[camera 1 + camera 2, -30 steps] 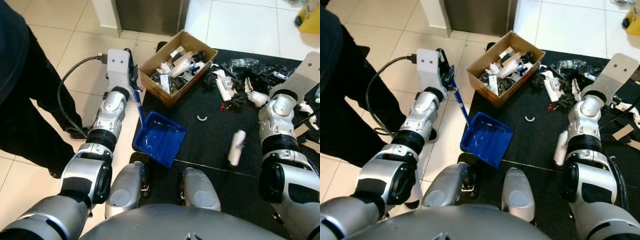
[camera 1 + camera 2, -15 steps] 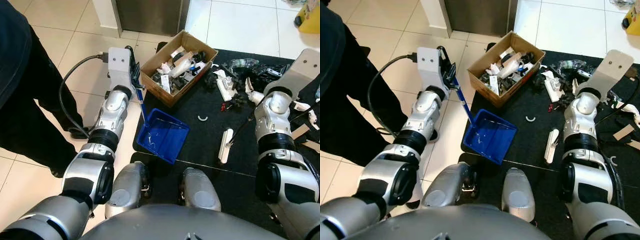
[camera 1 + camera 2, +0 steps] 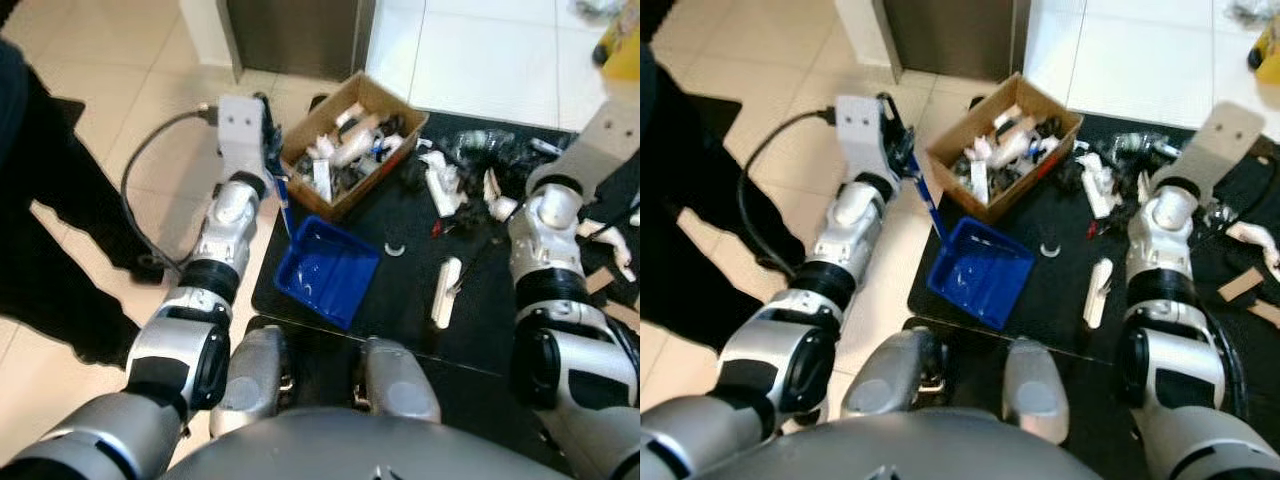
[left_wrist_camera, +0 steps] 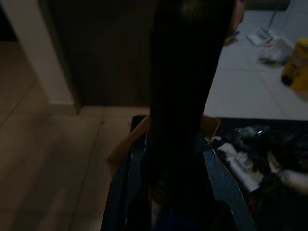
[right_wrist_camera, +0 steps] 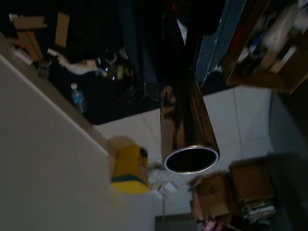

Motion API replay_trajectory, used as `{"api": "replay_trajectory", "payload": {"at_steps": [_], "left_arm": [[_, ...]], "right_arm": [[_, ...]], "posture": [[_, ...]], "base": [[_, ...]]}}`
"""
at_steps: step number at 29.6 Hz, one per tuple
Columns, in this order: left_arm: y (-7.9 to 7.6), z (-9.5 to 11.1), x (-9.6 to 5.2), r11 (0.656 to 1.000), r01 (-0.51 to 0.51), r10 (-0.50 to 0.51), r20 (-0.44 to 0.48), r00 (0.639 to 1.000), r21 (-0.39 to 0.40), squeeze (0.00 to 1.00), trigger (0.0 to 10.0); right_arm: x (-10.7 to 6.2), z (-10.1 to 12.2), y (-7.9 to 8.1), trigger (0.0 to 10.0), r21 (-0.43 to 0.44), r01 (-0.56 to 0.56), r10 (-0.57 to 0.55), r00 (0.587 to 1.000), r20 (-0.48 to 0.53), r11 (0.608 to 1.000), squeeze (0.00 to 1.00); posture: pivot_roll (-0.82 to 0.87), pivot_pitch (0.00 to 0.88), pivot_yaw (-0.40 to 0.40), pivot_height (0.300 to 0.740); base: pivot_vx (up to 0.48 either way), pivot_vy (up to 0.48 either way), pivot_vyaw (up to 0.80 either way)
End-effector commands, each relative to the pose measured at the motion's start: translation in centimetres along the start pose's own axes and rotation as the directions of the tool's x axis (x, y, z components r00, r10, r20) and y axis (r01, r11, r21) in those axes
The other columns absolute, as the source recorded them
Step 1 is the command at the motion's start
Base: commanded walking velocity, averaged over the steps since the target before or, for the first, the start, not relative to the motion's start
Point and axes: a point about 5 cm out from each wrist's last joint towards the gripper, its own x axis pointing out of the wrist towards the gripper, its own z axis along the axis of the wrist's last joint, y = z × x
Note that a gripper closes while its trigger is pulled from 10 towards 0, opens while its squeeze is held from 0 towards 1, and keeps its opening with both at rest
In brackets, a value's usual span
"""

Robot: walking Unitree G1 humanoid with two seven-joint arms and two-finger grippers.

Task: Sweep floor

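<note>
My left gripper (image 3: 274, 165) is shut on the thin handle of a blue dustpan (image 3: 328, 270), which rests on the left edge of a black mat (image 3: 470, 340). Held to the right, my right gripper (image 5: 182, 17) is shut on a shiny metal broom handle (image 5: 185, 125). The broom's white head (image 3: 444, 291) lies on the mat just right of the dustpan. A small white ring (image 3: 396, 250) lies between them. Scattered white and black litter (image 3: 450, 180) covers the mat's far side.
An open cardboard box (image 3: 350, 140) full of scraps stands beyond the dustpan. A person's dark legs (image 3: 40, 220) are at the left, beside a black cable (image 3: 140, 190). A steel cabinet (image 3: 295, 30) stands ahead, and a yellow container (image 3: 622, 35) at the far right.
The broom head has slid left across the mat toward the dustpan. The person has stepped back to the left. The camera has shifted slightly.
</note>
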Motion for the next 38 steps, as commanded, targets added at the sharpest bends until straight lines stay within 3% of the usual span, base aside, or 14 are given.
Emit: {"api": "replay_trajectory", "payload": {"at_steps": [1,8,38], "left_arm": [[-0.08,0.80,0.21,1.000,0.001,-0.001,0.043,0.999,-0.008,0.00,10.0],[-0.15,0.81,0.21,1.000,0.002,-0.001,0.044,0.999,-0.013,0.00,10.0],[-0.51,1.02,0.20,1.000,0.022,-0.021,0.051,0.998,-0.014,0.00,10.0]], "right_arm": [[0.04,0.70,0.37,10.0,0.012,-0.009,0.008,1.000,0.028,1.000,0.00],[0.05,0.69,0.38,10.0,0.011,-0.010,0.010,1.000,0.025,1.000,0.00],[0.08,0.66,0.75,10.0,0.010,-0.024,0.024,1.000,0.016,1.000,0.00]], "posture": [[0.02,0.000,0.044,0.740],[0.02,0.000,0.042,0.740],[0.02,0.000,0.042,0.740]], "base": [[0.300,-0.371,0.00],[0.294,-0.376,0.00],[0.000,-0.322,0.00]]}}
